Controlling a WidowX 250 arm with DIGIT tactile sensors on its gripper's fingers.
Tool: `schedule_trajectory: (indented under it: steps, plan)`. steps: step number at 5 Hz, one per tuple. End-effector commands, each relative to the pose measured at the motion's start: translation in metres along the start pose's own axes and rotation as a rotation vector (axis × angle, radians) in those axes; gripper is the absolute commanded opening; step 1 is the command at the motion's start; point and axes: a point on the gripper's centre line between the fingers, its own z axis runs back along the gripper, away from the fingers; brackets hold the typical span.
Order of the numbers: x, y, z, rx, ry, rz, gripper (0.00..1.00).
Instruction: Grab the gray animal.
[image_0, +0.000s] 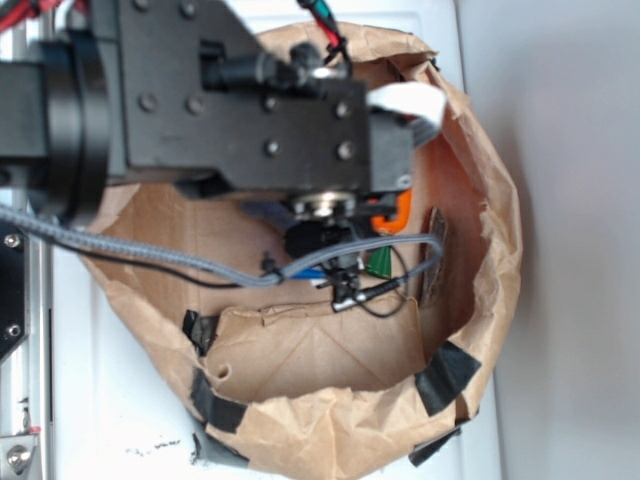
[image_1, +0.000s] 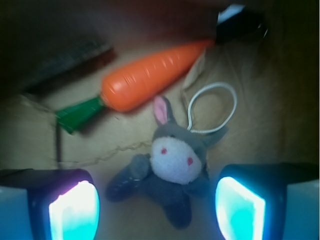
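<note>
The gray animal (image_1: 172, 167), a small plush donkey with a whitish muzzle, pink nostrils and a white loop cord (image_1: 212, 107), lies flat on the brown paper floor of a bag. My gripper (image_1: 157, 210) is open just above it, its glowing pads (image_1: 75, 210) standing on either side of the toy without touching it. In the exterior view the arm and gripper (image_0: 330, 245) reach down into the bag and hide the donkey.
An orange carrot (image_1: 150, 75) with a green stem (image_1: 77, 112) lies just beyond the donkey; the carrot (image_0: 392, 215) peeks out under the arm. The paper bag's rim (image_0: 480, 190) rings the workspace, held with black tape (image_0: 445, 375). A gray cable (image_0: 150, 250) hangs across.
</note>
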Motion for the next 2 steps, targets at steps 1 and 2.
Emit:
schedule_trajectory:
  steps: [1,2]
  plan:
    - [0.011,0.007,-0.031,-0.007,0.023,0.012,1.00]
    - [0.015,-0.006,-0.052,0.085,0.018,0.013,1.00]
